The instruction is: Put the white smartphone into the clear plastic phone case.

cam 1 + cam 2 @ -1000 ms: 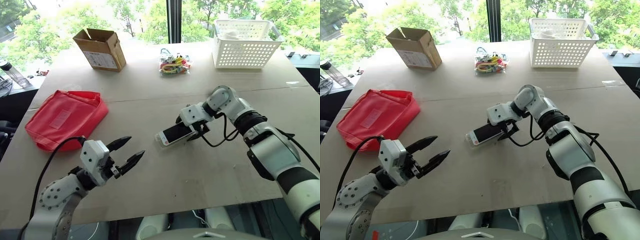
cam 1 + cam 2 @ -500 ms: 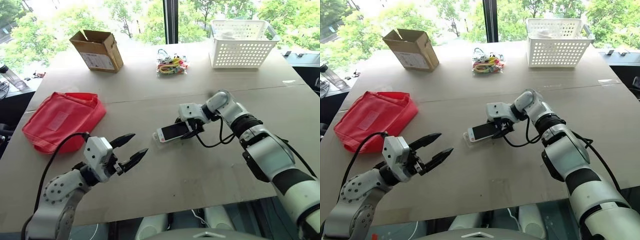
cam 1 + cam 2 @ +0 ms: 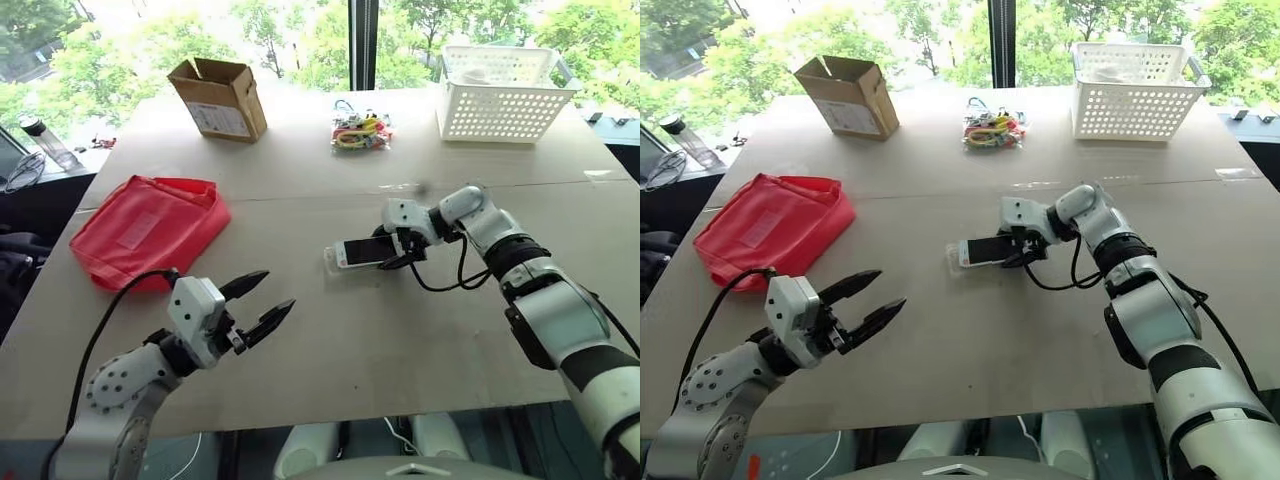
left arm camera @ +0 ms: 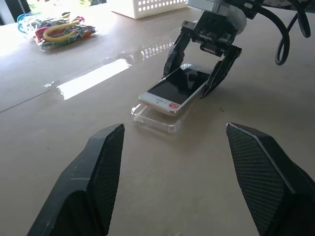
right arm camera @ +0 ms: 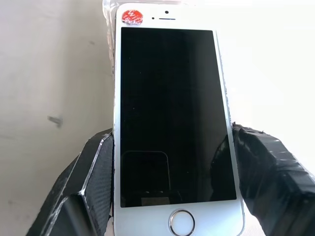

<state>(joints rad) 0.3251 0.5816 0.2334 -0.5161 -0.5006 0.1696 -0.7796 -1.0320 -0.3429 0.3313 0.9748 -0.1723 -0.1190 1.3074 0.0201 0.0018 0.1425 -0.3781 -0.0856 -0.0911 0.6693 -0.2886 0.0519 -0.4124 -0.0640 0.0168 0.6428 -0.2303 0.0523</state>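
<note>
The white smartphone has a black screen and a red sticker at its far end. It lies tilted near the table's middle. Its sticker end rests on the clear plastic phone case, which pokes out from under it, and its home-button end is raised. My right gripper straddles that raised end, one black finger against each long edge, shut on the phone. My left gripper hovers open over the front left of the table, well short of the phone, with nothing between its fingers.
A red pouch lies at the left. At the back stand a cardboard box, a bag of colourful bits and a white basket. Bare tabletop stretches in front of the phone.
The head camera has shifted. My right gripper has rolled, and its fingers have come in against the phone's sides. The left gripper has kept still.
</note>
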